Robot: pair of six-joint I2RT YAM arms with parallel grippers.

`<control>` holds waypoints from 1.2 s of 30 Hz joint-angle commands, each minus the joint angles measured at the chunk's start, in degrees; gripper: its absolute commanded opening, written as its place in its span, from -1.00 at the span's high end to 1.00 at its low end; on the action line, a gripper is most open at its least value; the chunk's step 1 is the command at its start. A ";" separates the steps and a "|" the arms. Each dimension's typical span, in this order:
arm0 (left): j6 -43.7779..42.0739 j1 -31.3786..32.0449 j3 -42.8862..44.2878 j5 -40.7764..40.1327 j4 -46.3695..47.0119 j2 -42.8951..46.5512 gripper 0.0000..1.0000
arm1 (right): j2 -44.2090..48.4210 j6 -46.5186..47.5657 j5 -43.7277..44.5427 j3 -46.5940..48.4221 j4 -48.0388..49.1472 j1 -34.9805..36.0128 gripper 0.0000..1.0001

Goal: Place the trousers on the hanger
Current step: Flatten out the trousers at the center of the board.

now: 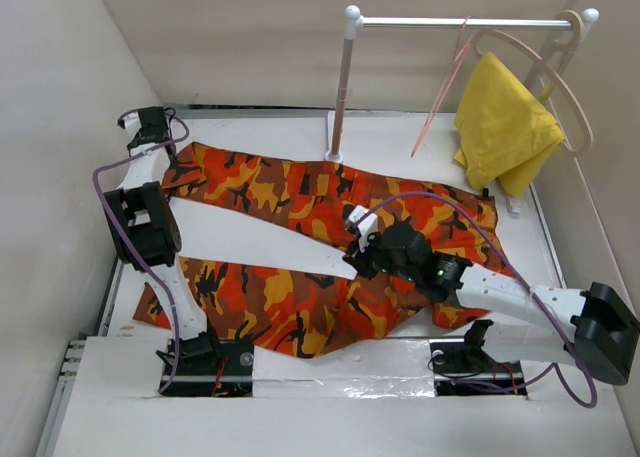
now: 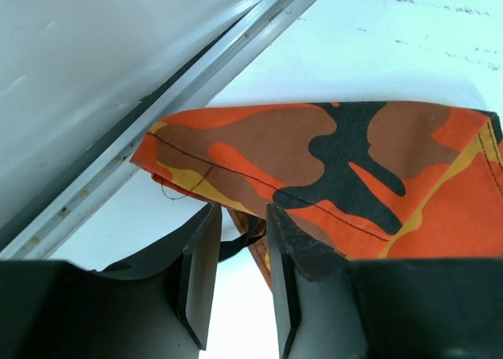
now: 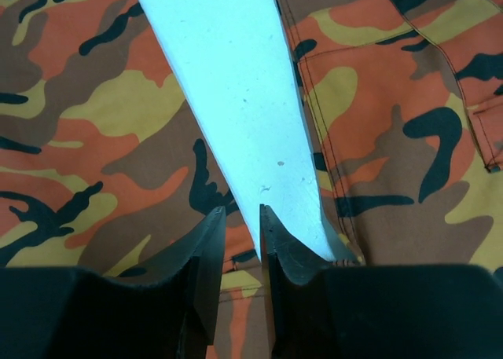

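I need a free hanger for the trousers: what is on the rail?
On the rail hang a pink wire hanger, bare, and a beige wooden hanger carrying a yellow cloth. The cloth hides part of that hanger.

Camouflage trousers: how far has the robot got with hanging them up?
Nothing is done: the orange camouflage-print fabric trousers lie flat on the table. In hand: the left end effector sits at a leg hem, the right end effector over the fork of the legs, neither visibly gripping. Remaining: fetching the thin pink wire hanger off the rail and draping the trousers over it.
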State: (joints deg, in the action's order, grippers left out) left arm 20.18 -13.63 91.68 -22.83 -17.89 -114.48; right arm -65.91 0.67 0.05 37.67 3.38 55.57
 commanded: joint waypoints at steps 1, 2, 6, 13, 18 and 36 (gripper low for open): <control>1.36 0.61 0.52 0.66 0.74 3.90 0.50 | 2.98 -0.49 4.76 -1.72 -0.48 -0.11 0.53; 0.48 1.66 0.00 0.94 1.27 4.26 0.54 | 3.24 -0.49 4.78 -1.90 -0.13 -0.11 0.58; -3.31 5.28 -2.38 6.73 3.12 3.83 0.41 | 2.37 -0.49 3.20 -0.76 -0.04 -1.17 0.67; -6.12 6.42 -0.55 13.51 1.90 -2.50 0.22 | 0.96 -0.49 1.97 -0.23 0.66 -0.64 0.65; -7.61 8.35 2.97 11.67 0.93 -6.28 0.09 | 0.34 -0.49 1.09 -0.58 1.28 -0.11 0.61; -7.70 8.35 7.37 0.16 -0.30 -10.59 0.79 | -4.14 -0.49 2.14 -0.84 3.13 -0.11 0.59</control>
State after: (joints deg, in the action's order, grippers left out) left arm 13.19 -5.10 95.88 -19.70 -17.74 -125.19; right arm -69.67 0.21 1.78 36.27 2.52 54.87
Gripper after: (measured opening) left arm 0.129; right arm 0.207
